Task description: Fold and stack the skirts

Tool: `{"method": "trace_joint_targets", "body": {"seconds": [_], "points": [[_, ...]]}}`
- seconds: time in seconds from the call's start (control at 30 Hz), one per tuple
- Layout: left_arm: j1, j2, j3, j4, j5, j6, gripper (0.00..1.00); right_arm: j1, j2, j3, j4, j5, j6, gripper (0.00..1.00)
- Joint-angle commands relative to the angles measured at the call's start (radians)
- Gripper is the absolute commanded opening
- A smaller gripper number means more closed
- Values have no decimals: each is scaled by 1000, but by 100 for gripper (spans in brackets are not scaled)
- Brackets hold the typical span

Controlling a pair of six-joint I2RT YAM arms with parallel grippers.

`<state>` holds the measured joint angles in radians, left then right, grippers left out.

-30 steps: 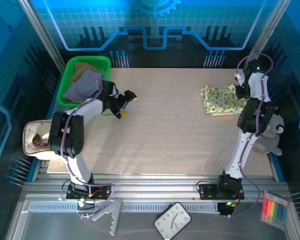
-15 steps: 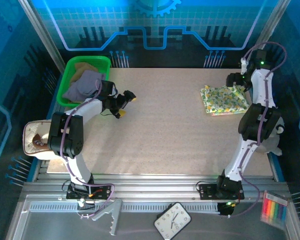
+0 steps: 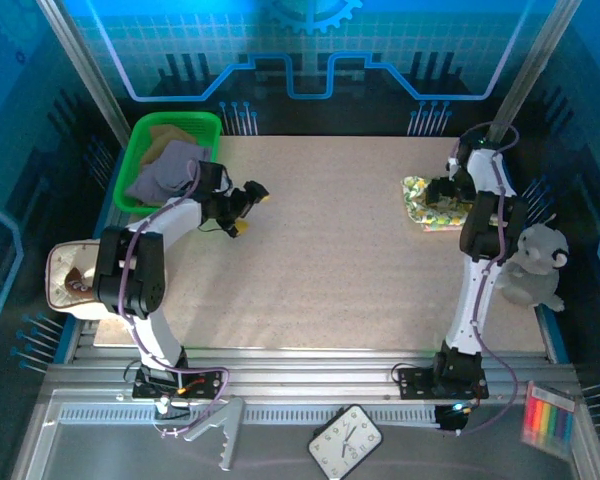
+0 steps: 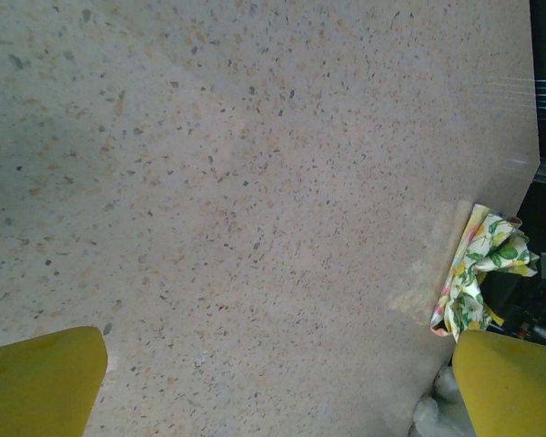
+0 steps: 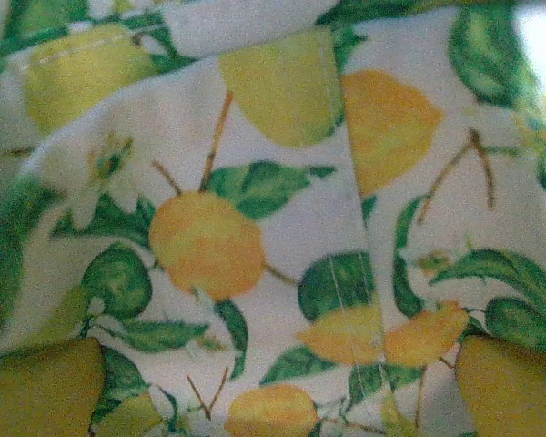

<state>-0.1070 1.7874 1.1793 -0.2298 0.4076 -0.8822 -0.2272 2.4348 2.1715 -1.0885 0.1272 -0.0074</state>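
- Three skirts lie on or by the table point(image 3: 330, 250); the yellow skirt point(image 3: 425, 212) is folded flat near the far right corner.
- The lavender skirt point(image 3: 165, 170) is bunched in the green basket point(image 3: 180, 118) at the far left corner; the tan skirt point(image 3: 170, 132) lies behind it in the same basket.
- The right gripper point(image 3: 442, 190) is down over the yellow skirt's left part; in its wrist view the gripper point(image 5: 273, 391) has its yellow fingertips point(image 5: 36, 387) spread wide, nothing pinched; the lemon-and-leaf cloth point(image 5: 255, 228) lies close under them; whether they touch it, I cannot tell.
- The left gripper point(image 3: 252, 212) hangs above bare table just right of the basket, apart from the cloth there; in its wrist view the gripper point(image 4: 273, 391) has its fingertips point(image 4: 36, 382) spread wide over speckled tabletop, empty; the yellow skirt point(image 4: 478, 273) shows far off by the table edge.
- A pouch point(image 3: 75, 280) sits off the table's left edge; a plush toy point(image 3: 535, 265) sits at the right edge, near the right arm.
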Motion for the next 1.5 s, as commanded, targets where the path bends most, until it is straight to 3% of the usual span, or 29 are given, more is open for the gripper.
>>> {"method": "trace_joint_targets", "body": {"seconds": [0.0, 0.13, 0.27, 0.37, 0.47, 0.53, 0.63, 0.8, 0.93, 1.0, 1.23, 1.3, 1.47], "points": [[37, -58, 24, -45, -2, 52, 99, 10, -44, 1, -39, 19, -3, 100], [60, -101, 188, -258, -120, 204, 99, 16, -209, -55, 22, -46, 68, 100], [86, -67, 423, -531, -401, 360, 99, 53, -488, -285, 240, -147, 150, 100], [113, 0, 554, -637, -529, 424, 99, 99, -666, -436, 372, -129, 213, 100], [150, 88, 685, -739, -650, 452, 99, 164, -778, -509, 393, -75, 239, 100], [177, 148, 762, -796, -705, 461, 99, 181, -829, -563, 413, -108, 264, 100], [224, 242, 846, -840, -716, 466, 99, 180, -879, -639, 446, -197, 313, 100], [292, 359, 927, -838, -657, 456, 99, 183, -938, -715, 468, -239, 360, 100], [352, 421, 906, -805, -498, 378, 97, 184, -990, -767, 487, -230, 384, 100], [359, 452, 901, -777, -431, 365, 88, 183, -1006, -782, 485, -218, 389, 100], [360, 503, 978, -738, -329, 374, 16, 184, -1048, -821, 483, -213, 406, 100], [360, 483, 993, -720, -293, 377, 2, 184, -1064, -831, 486, -207, 408, 100], [359, 310, 977, -627, -233, 360, 0, 183, -1113, -849, 501, -191, 418, 100]]}}
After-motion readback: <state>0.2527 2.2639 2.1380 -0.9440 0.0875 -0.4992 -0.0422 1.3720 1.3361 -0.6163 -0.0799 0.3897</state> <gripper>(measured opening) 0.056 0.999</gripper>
